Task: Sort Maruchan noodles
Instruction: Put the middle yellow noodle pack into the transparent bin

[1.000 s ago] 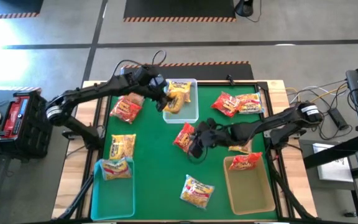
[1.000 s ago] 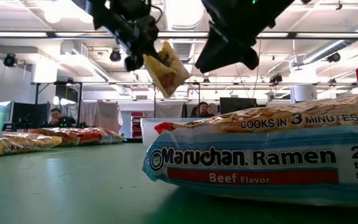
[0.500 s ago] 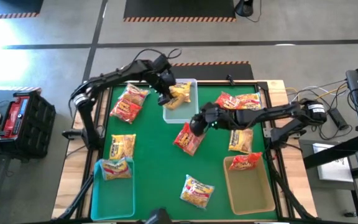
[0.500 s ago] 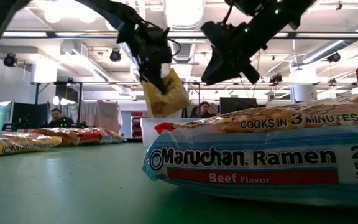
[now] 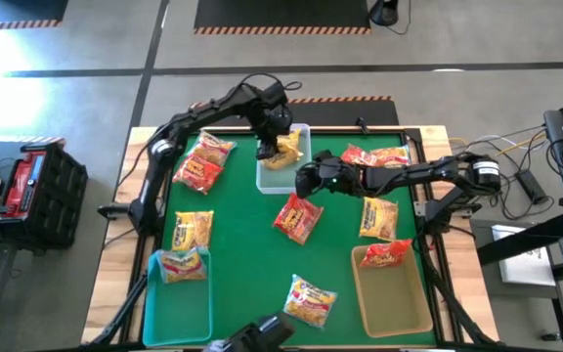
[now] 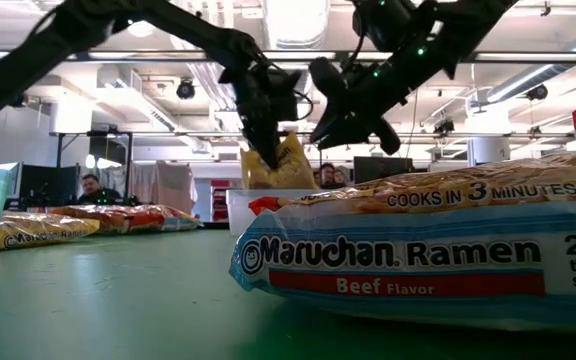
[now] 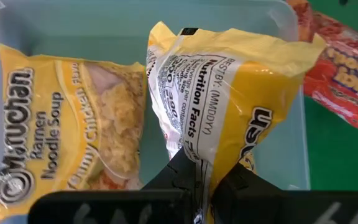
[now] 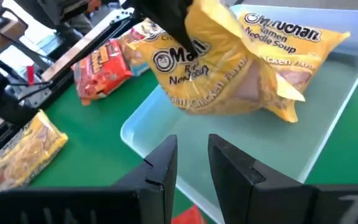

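My left gripper [image 5: 270, 147] is shut on a yellow chicken noodle packet [image 5: 285, 149] above the clear bin [image 5: 280, 182] at the table's far middle. A second yellow packet [image 7: 61, 130] lies flat in that bin. My right gripper [image 5: 307, 181] hovers open and empty at the bin's near right corner, fingers [image 8: 166, 163] pointing at the bin. A red packet [image 5: 298, 217] lies flat on the green mat just near of it. More red and yellow packets lie scattered on the mat. My left gripper pinches the yellow packet between its two fingers by one end edge [image 7: 201, 163], beside the nutrition print. The fingers come from above, pointing down. The packet [image 6: 280, 165] hangs below them, slightly tilted, its lower end below the bin's rim; whether it touches the bin's floor is hidden.
A teal bin [image 5: 154, 303] at the near left holds one packet; a tan bin [image 5: 399, 303] at the near right holds a red one [image 5: 384, 254]. Loose packets lie far left [image 5: 201, 164], left [image 5: 192, 231], far right [image 5: 371, 158], right [image 5: 377, 217] and near middle [image 5: 311, 301].
My left gripper has carried the yellow packet rightward and down from above the bin's left rim, keeping its hold. My right gripper has moved from beside the red packet toward the table's far edge, up to the clear bin.
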Controlling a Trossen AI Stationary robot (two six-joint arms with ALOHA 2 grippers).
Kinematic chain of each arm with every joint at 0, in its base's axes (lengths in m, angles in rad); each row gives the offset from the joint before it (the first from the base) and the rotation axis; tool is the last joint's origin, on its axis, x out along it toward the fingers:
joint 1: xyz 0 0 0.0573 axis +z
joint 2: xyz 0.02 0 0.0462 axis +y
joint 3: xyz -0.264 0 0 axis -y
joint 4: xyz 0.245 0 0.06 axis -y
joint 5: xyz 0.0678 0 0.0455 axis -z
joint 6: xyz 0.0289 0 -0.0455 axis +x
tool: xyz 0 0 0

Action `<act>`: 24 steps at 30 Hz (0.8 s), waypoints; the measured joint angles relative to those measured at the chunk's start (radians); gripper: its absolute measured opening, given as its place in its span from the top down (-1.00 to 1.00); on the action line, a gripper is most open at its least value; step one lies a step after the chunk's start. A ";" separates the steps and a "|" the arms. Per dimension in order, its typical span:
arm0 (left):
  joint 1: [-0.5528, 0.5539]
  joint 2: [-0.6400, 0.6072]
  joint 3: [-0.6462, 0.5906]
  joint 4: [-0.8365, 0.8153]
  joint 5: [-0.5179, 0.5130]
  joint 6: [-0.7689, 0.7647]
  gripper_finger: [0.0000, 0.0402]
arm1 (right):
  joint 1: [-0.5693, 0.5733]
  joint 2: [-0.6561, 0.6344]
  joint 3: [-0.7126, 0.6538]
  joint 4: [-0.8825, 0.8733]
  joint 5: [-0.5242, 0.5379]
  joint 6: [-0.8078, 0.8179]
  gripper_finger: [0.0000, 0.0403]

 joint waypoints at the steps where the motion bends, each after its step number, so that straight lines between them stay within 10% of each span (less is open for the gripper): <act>1: 0.000 0.016 0.022 -0.003 -0.001 0.002 1.00 | -0.002 0.011 0.000 0.009 0.000 0.012 0.59; 24: 0.007 0.059 0.061 0.057 -0.082 -0.048 0.94 | -0.084 0.240 0.095 0.060 -0.058 0.031 0.59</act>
